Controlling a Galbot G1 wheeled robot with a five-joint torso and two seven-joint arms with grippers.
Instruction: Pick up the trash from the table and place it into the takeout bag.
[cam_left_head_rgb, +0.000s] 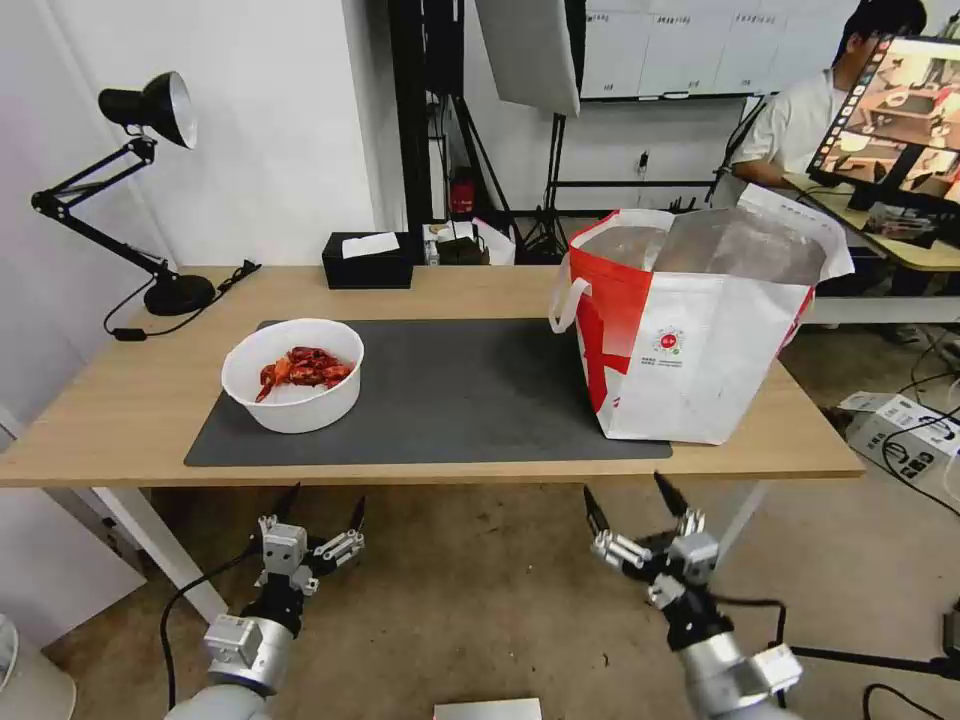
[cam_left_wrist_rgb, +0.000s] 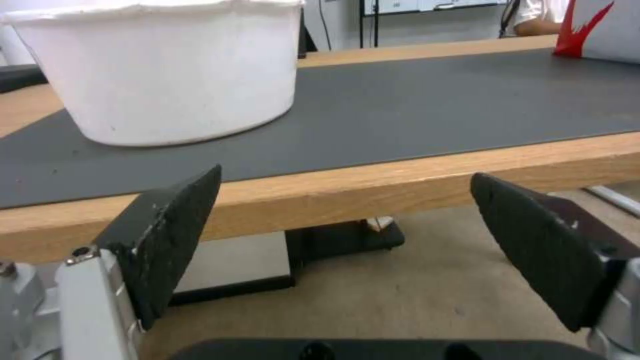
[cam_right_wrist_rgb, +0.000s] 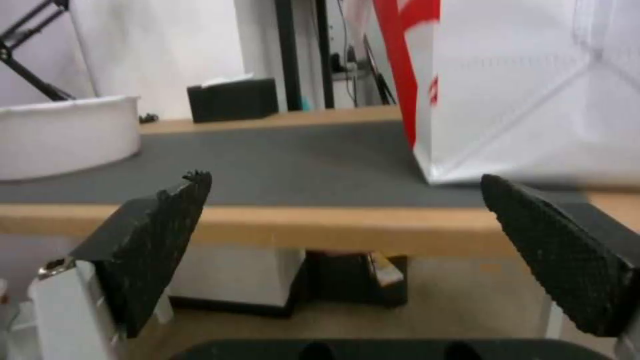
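Observation:
A white round bowl (cam_left_head_rgb: 293, 375) holding red crayfish shells (cam_left_head_rgb: 303, 367) stands on the left part of the dark-grey mat (cam_left_head_rgb: 450, 390) on the light-wood table (cam_left_head_rgb: 130, 400); it is the trash in view. The takeout bag (cam_left_head_rgb: 690, 330), white with red panels and foil lining, stands open on the table's right end. My left gripper (cam_left_head_rgb: 322, 503) hangs open below the table's front edge, in front of the bowl (cam_left_wrist_rgb: 167, 70). Below the front edge near the bag (cam_right_wrist_rgb: 527, 90), my right gripper (cam_left_head_rgb: 632, 497) is open and holds nothing.
A black tissue box (cam_left_head_rgb: 368, 260) sits at the table's back edge and a black desk lamp (cam_left_head_rgb: 140, 190) at the back left. A desk with a monitor (cam_left_head_rgb: 900, 110) stands to the right, with boxes and cables (cam_left_head_rgb: 900, 430) on the floor.

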